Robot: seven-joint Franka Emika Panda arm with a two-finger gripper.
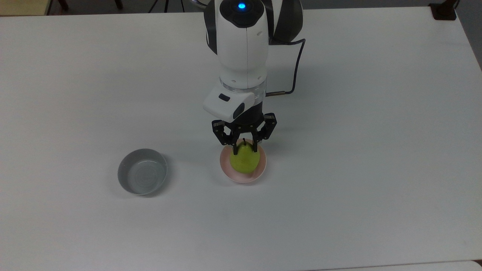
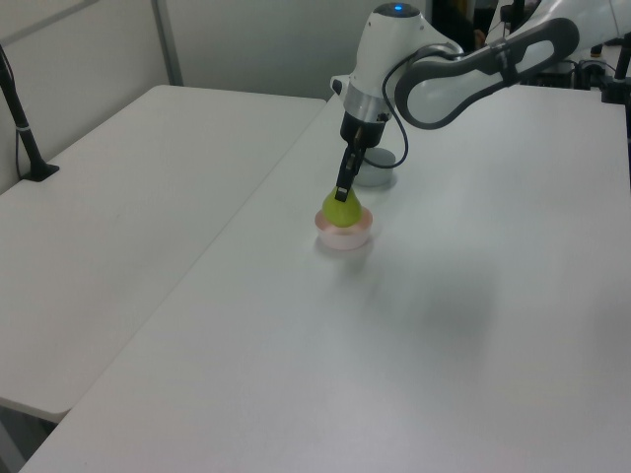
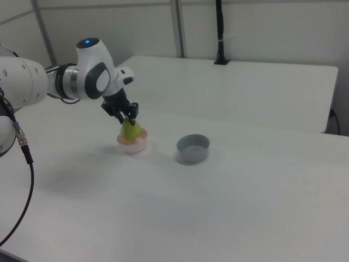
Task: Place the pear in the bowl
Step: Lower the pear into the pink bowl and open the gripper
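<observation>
The yellow-green pear [image 1: 244, 160] [image 2: 342, 210] [image 3: 130, 130] hangs upright, its lower part inside the rim of the pale pink bowl [image 1: 260, 171] [image 2: 348, 237] [image 3: 134, 145]. My gripper [image 1: 245, 150] [image 2: 342, 191] [image 3: 126, 117] points down over the bowl and is shut on the pear's narrow top, with the dark stem showing between the fingers. Whether the pear touches the bowl's bottom cannot be told.
A grey bowl [image 1: 142, 176] [image 2: 373, 177] [image 3: 193, 148] stands on the white table [image 1: 357, 150], at the top view's left of the pink bowl. A second white table [image 2: 118, 217] adjoins in the left view. A black cable [image 1: 295, 67] trails from the arm.
</observation>
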